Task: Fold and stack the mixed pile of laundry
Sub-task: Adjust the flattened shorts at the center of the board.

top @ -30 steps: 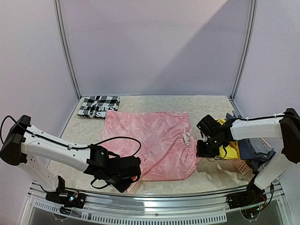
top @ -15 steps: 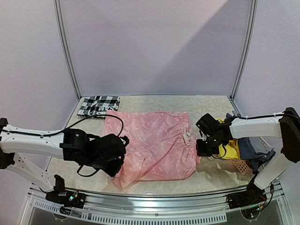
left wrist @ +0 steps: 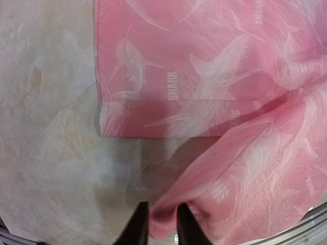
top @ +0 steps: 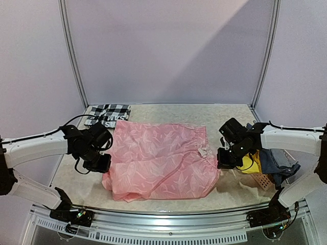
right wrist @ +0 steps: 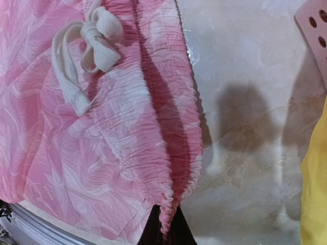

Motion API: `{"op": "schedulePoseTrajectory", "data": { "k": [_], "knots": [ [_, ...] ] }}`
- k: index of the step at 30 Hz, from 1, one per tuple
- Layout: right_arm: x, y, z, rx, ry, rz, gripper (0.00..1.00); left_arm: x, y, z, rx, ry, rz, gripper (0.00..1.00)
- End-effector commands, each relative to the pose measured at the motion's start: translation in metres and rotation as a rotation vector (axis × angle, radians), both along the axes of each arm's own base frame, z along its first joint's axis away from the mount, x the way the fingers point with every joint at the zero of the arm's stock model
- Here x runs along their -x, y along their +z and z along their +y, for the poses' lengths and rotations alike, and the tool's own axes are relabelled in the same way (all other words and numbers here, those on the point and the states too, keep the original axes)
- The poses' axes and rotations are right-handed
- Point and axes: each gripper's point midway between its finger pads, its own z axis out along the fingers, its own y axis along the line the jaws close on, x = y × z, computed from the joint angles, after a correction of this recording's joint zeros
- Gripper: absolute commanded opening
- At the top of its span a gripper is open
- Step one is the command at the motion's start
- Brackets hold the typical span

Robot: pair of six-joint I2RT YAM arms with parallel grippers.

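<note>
Across the middle of the table (top: 225, 115) the pink garment (top: 161, 161) is being folded, and every other place is being given from it. Its left hem is lying between the slightly parted fingers of the left gripper (left wrist: 158, 224), while the near end of its gathered waistband (right wrist: 168, 127) is being gripped by the clamped right gripper (right wrist: 164, 232). Just beyond its far-left corner the folded checked shirt (top: 108, 115) is lying, and off its right side the yellow garment (top: 251, 164) and the blue-grey garment (top: 281, 161) are heaped by the basket (top: 263, 181). The white drawstring (right wrist: 87, 51) is lying bowed on the waistband. The step is being judged as a lengthwise fold. It is being done well if both held ends are being carried at one height and pace, the cloth between them is being kept lightly taut, and the lifted edge is being laid along the far edge before either grip is being let go. The drawstring is best being tucked inside. Against the frame of a second ago, the left gripper is being found farther along the garment's left side instead of at its near-left corner, that corner is being seen lifted and bunched, and the right gripper, then slightly parted, is being seen closed in nearly the same spot.
</note>
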Motion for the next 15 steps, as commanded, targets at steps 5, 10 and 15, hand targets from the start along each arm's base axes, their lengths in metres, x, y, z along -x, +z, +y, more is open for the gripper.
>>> {"op": "schedulePoseTrajectory", "data": {
  "k": [5,10,15],
  "knots": [
    [0.000,0.008,0.013,-0.033,0.010,0.035,0.00,-0.002,0.047,-0.012,-0.116,-0.113,-0.037,0.66],
    [-0.007,0.013,0.018,-0.033,0.021,0.031,0.00,0.043,0.063,-0.036,-0.060,-0.323,-0.080,0.63],
    [-0.009,0.011,0.021,-0.035,0.029,0.039,0.00,0.088,0.045,-0.055,-0.004,-0.480,-0.102,0.50]
  ]
}}
